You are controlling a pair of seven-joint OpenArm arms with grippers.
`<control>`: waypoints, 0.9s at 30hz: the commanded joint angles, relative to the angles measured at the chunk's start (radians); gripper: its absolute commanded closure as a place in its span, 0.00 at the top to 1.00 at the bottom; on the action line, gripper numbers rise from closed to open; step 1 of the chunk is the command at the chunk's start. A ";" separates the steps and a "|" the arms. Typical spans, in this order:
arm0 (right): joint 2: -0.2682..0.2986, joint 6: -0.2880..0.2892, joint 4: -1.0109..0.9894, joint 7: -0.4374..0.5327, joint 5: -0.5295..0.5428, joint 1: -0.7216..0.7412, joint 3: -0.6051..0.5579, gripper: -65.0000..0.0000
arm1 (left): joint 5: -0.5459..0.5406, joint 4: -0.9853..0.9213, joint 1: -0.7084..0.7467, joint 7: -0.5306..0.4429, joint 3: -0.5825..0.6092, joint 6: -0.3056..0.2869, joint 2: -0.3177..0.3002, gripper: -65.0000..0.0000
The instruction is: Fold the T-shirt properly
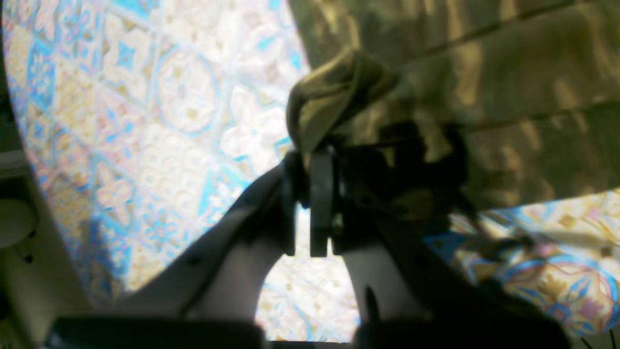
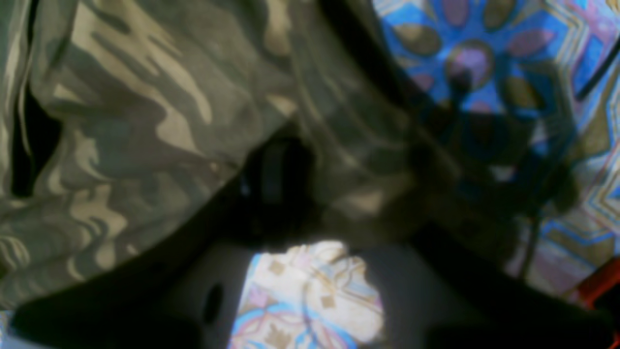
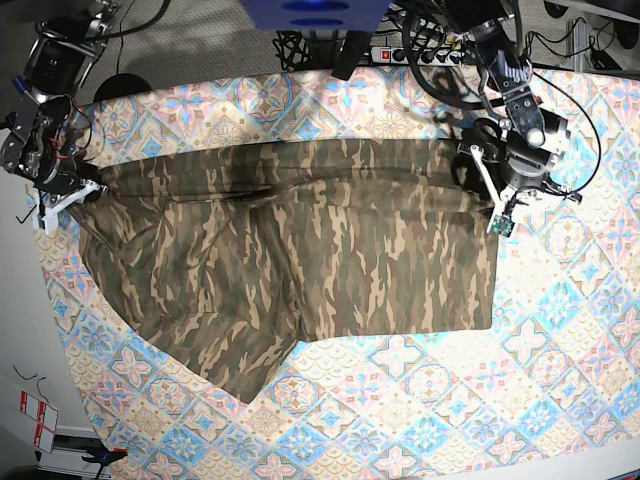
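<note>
The camouflage T-shirt (image 3: 300,250) lies spread wide across the patterned tablecloth (image 3: 450,400), with a fold hanging toward the front left. At the shirt's far right corner my left gripper (image 3: 478,170) is shut on the cloth. In the left wrist view its fingers (image 1: 322,194) pinch a bunched fold of the T-shirt (image 1: 329,97). My right gripper (image 3: 72,195) holds the shirt's left end at the table's left edge. In the right wrist view the T-shirt (image 2: 145,121) drapes over that gripper (image 2: 290,194) and hides most of its fingers.
A power strip (image 3: 420,52) and cables lie behind the table's far edge. A blue object (image 3: 310,12) hangs at the top centre. The table's rounded left edge (image 3: 60,330) drops to the floor, where a red-and-white item (image 3: 35,415) sits.
</note>
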 commanded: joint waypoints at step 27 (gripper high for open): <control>0.002 -0.001 -0.003 0.030 -0.001 0.033 -0.038 0.26 | 0.013 -0.451 -0.268 -0.135 -0.189 0.009 -0.050 0.03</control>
